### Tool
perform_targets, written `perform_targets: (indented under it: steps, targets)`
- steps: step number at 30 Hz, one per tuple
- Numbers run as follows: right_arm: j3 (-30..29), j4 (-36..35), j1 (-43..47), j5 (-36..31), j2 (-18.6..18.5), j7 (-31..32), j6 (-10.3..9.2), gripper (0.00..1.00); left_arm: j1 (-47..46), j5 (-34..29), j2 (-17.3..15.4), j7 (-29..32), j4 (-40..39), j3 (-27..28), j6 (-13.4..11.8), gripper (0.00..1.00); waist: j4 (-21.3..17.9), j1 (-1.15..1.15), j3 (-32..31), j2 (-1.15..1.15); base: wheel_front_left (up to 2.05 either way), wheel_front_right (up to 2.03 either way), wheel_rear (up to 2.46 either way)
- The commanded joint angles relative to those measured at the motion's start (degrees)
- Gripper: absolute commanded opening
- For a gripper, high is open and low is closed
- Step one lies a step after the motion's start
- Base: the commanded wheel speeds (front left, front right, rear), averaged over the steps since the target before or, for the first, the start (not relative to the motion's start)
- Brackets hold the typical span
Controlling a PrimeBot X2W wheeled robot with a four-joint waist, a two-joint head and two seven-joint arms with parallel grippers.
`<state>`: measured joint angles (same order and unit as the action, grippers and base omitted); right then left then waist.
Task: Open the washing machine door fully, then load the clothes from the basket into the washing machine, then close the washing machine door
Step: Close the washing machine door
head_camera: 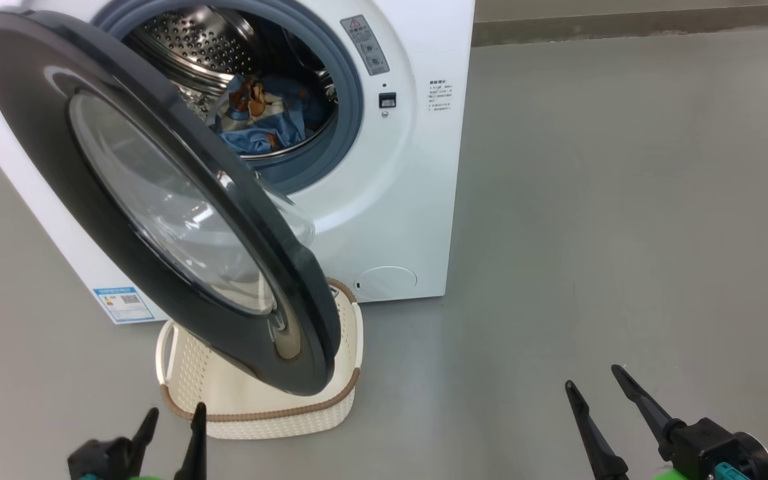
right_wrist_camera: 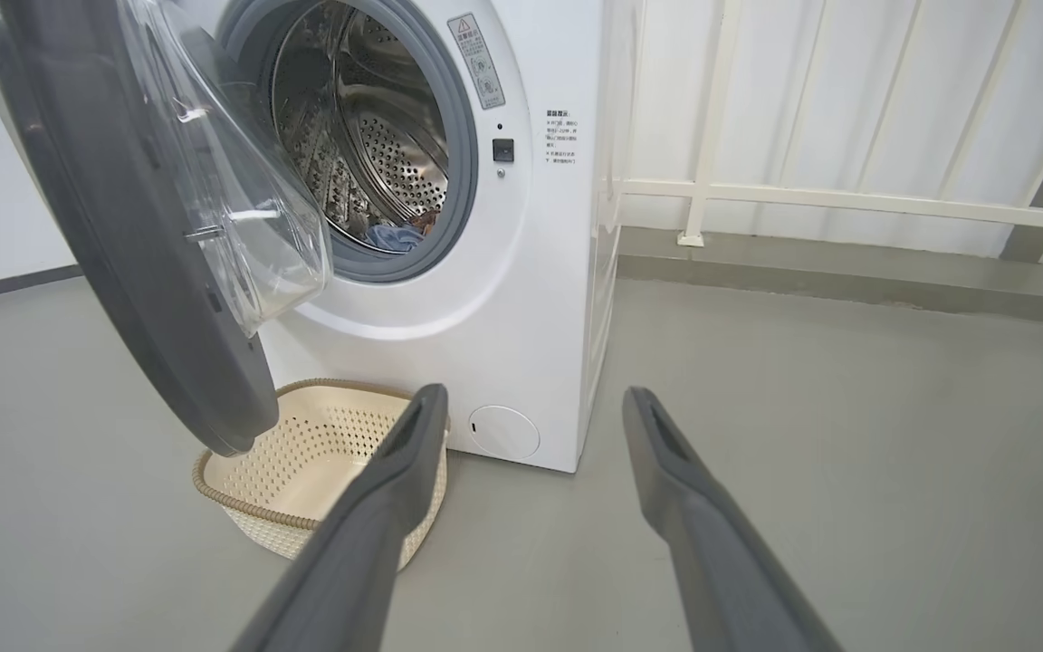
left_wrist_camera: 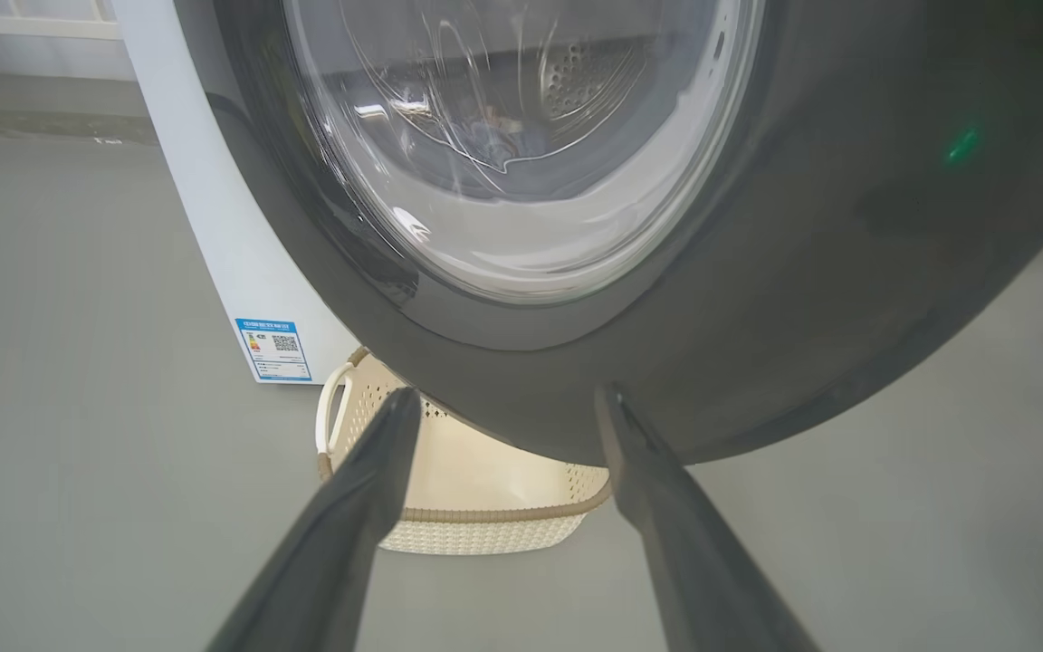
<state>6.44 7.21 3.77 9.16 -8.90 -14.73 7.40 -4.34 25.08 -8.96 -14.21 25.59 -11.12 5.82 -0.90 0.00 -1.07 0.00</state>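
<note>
1. Fingers [left_wrist_camera: 368, 489] of the left gripper [left_wrist_camera: 505, 398] are spread wide and empty, tips up by the lower rim of the washing machine door [head_camera: 44, 167]; from the wrist view I cannot tell whether they touch the gloss or stop just short, probably just short.
2. Over on the right gripper [head_camera: 591, 375], the fingers are also spread with nothing between them, hanging over bare floor [head_camera: 591, 200] well apart from the machine.
3. Now the load: the clothes [head_camera: 261, 127] lie in the bottom of the drum [head_camera: 204, 40], behind the gasket; the basket [head_camera: 277, 427] sits empty on the floor against the front foot of the washing machine [head_camera: 384, 220], right under the door's lower edge.
4. So by my reading it's the closing step; the door stands about half swung out from its hinge on the left.
5. To do it well: lay a finger flat on the black rim, not the glass bowl; pick a spot toward the free edge, far from the hinge, for leverage.
6. Follow the door's arc rather than shoving straight; keep the wrist above the basket rim.
7. Check no fabric hangs over the gasket; finish with a firm press at the latch side.
</note>
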Motion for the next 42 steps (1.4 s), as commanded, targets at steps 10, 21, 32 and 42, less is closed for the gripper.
perform_targets:
  steps: [10,21,32,42]
  targets:
    - [-1.33,-1.25,1.46,-0.88,-0.57,-0.27,0.09,1.00,6.12,-7.23,3.05,-0.77,-8.54,8.24,1.36,1.00,0.32,0.00,0.03,0.00,0.00,0.00,0.00]
    - [-6.67,1.74,3.51,-3.49,0.55,-0.27,0.09,1.00,9.82,-8.38,4.62,-0.78,-12.04,8.99,1.65,1.00,0.50,0.00,-1.07,0.00,0.00,0.00,0.00]
    - [-7.88,1.89,1.75,-3.11,0.76,-0.27,0.09,0.00,10.19,-8.80,4.55,-0.78,-13.91,10.31,1.66,1.00,0.39,0.00,-1.07,0.00,0.00,0.00,0.00]
    - [0.16,-8.29,-8.04,0.99,1.34,-0.27,0.09,0.00,10.08,-9.19,4.94,-0.78,-14.38,10.47,1.67,1.00,1.16,0.00,-1.11,0.00,0.00,0.00,0.00]
